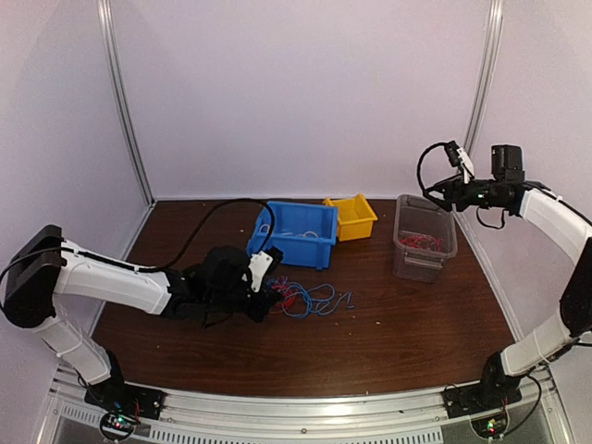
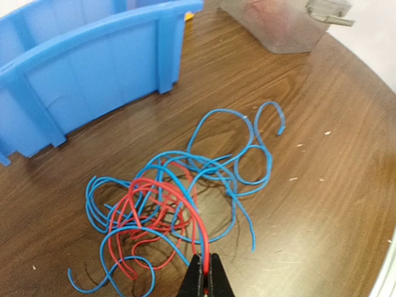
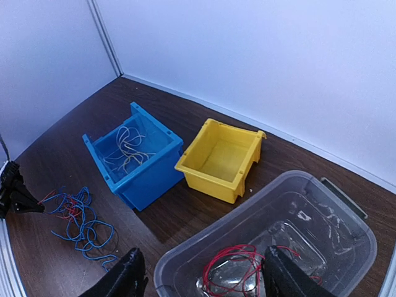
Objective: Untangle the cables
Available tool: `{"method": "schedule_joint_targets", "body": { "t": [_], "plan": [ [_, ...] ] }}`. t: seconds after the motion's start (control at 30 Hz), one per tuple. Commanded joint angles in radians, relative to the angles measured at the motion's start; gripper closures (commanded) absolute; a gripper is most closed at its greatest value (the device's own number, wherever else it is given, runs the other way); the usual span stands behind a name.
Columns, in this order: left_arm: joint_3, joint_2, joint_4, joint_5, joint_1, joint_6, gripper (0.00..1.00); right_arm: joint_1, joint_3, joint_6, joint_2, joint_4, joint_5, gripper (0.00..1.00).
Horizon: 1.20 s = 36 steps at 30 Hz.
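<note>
Brown tabletop [image 1: 398, 314]: left claw [image 2: 204, 272] pinches red cable [image 2: 199, 238] in tangle [image 2: 185, 179]; right claw [image 3: 201, 281] spread above clear tub [image 3: 337, 201].

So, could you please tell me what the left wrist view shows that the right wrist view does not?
Only the left wrist: a close look at the left tool shut on a red cable. Only the right wrist: the open right tool, the yellow bin seen empty, red cables in the clear tub. Both: the blue bin, the blue-and-red tangle.
</note>
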Motion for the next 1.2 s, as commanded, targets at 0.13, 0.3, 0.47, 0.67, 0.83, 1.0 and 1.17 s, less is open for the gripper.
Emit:
{"method": "schedule_joint_targets", "body": {
  "t": [0.13, 0.3, 0.47, 0.67, 0.83, 1.0, 1.17],
  "plan": [
    [-0.049, -0.193, 0.189, 0.271, -0.012, 0.049, 1.0, 0.267, -0.035, -0.105, 0.005, -0.069, -0.073, 0.36],
    [-0.067, -0.221, 0.184, 0.303, -0.012, 0.062, 1.0, 0.47, -0.035, -0.166, 0.043, -0.099, -0.066, 0.36],
    [-0.081, -0.191, 0.204, 0.374, -0.012, 0.054, 1.0, 0.59, -0.008, -0.221, 0.128, -0.134, -0.085, 0.37],
    [-0.108, -0.172, 0.269, 0.416, -0.012, 0.045, 1.0, 0.662, 0.05, -0.272, 0.193, -0.171, -0.165, 0.44],
    [-0.095, -0.15, 0.297, 0.517, -0.011, 0.052, 1.0, 0.737, 0.095, -0.429, 0.183, -0.214, -0.076, 0.56],
    [-0.06, -0.124, 0.271, 0.587, -0.011, 0.051, 0.99, 0.819, 0.14, -0.58, 0.158, -0.242, 0.084, 0.58],
    [-0.039, -0.102, 0.253, 0.614, -0.012, 0.052, 0.99, 0.859, 0.228, -0.716, 0.198, -0.391, 0.183, 0.6]
  ]
}}
